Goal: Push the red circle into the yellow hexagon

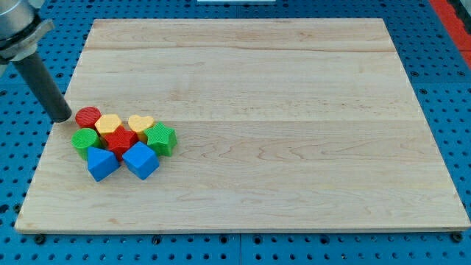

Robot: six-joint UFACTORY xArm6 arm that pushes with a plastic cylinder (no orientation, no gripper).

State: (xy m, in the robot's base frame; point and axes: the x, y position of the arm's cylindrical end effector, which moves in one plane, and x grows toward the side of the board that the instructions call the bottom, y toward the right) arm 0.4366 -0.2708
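The red circle (87,115) lies at the top left of a tight cluster of blocks near the board's left edge. The yellow hexagon (109,124) sits right beside it, to its lower right, touching it. My tip (62,116) is just left of the red circle, a small gap away, at the board's left edge. The dark rod slants up to the view's top left.
The cluster also holds a yellow heart (140,124), a red star (120,140), a green circle (85,139), a green block (161,138), a blue triangle (101,163) and a blue cube (140,160). The wooden board (294,110) lies on a blue pegboard.
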